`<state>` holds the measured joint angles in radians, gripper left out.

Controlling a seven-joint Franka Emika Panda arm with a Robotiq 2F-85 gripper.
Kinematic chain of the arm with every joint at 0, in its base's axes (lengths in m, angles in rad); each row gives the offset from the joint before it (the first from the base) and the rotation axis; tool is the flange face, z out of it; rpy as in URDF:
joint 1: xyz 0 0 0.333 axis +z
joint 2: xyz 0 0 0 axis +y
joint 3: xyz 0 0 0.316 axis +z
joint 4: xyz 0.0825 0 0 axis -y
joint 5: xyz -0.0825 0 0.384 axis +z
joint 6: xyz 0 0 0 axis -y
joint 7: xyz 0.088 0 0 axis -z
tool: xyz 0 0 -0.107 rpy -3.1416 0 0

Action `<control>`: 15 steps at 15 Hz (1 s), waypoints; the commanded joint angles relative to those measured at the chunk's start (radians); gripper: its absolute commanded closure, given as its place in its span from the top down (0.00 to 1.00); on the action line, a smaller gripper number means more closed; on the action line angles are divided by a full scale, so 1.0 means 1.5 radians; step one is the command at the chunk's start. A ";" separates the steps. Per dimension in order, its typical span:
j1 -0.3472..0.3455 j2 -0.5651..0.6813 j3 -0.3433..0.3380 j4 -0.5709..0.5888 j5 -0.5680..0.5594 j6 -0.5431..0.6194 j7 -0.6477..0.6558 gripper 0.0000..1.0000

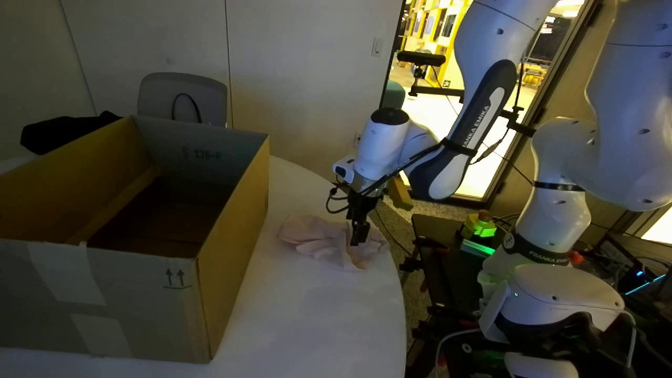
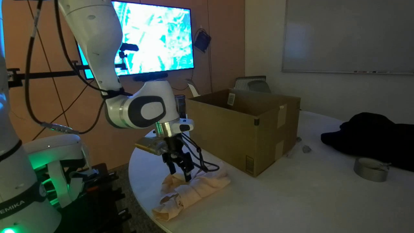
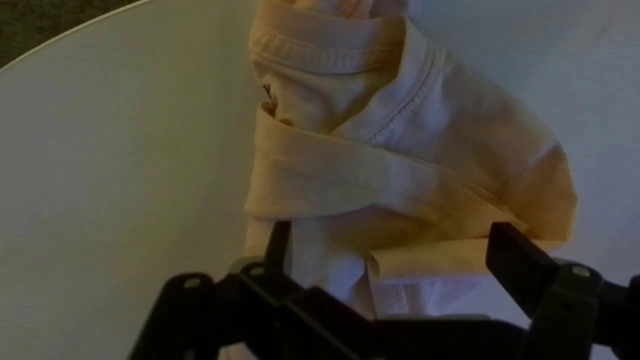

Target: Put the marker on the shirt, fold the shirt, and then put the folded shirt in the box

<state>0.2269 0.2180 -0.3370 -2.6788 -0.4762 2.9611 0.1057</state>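
Observation:
A pale pink-peach shirt point(image 1: 315, 247) lies bunched and partly folded near the table's edge. It also shows in an exterior view point(image 2: 200, 191) and fills the middle of the wrist view point(image 3: 350, 180), with its collar at the top. My gripper point(image 3: 392, 226) is open over the shirt, fingers wide apart, with cloth below and between them. In both exterior views the fingertips point(image 1: 358, 239) point(image 2: 180, 176) are at or just above the cloth; I cannot tell if they touch. A large open cardboard box point(image 1: 231, 252) point(image 2: 223, 132) stands beside the shirt. The marker is hidden or out of view.
The round white table point(image 1: 315, 325) has its curved edge close to the shirt. A grey tape roll point(image 2: 371, 170) and a black cloth heap point(image 2: 372, 136) lie beyond the box. The box walls stand high. A chair point(image 1: 181, 97) is behind the box.

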 commanded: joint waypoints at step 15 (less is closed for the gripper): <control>-0.215 0.207 0.148 0.197 0.180 0.023 -0.167 1.00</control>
<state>-0.0700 0.4822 -0.1312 -2.4174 -0.2166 2.9915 -0.0982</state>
